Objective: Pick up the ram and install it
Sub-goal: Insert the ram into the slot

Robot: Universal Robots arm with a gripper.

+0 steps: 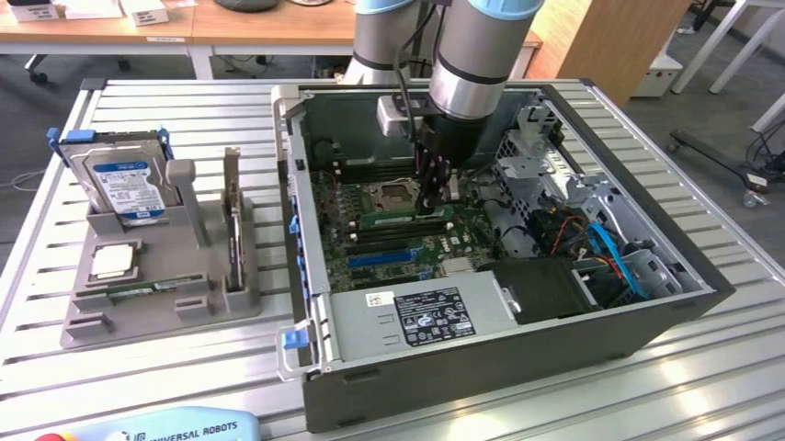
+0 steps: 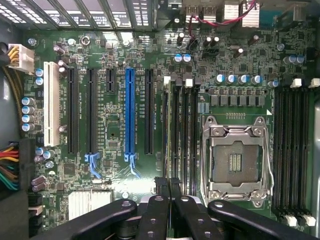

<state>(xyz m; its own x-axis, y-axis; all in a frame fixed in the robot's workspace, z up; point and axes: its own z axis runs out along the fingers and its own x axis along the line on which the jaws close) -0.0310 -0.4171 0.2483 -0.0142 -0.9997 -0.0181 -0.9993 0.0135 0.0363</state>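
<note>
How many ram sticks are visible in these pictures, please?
2. The first ram lies flat in the tray at the exterior view's left; the second ram sits on the motherboard at the gripper. The arm may hide more.

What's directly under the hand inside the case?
The motherboard: the hand sits over the black memory slots beside the empty CPU socket. Its fingers cover the slots' near ends, and a green ram stick can be seen between them.
</note>
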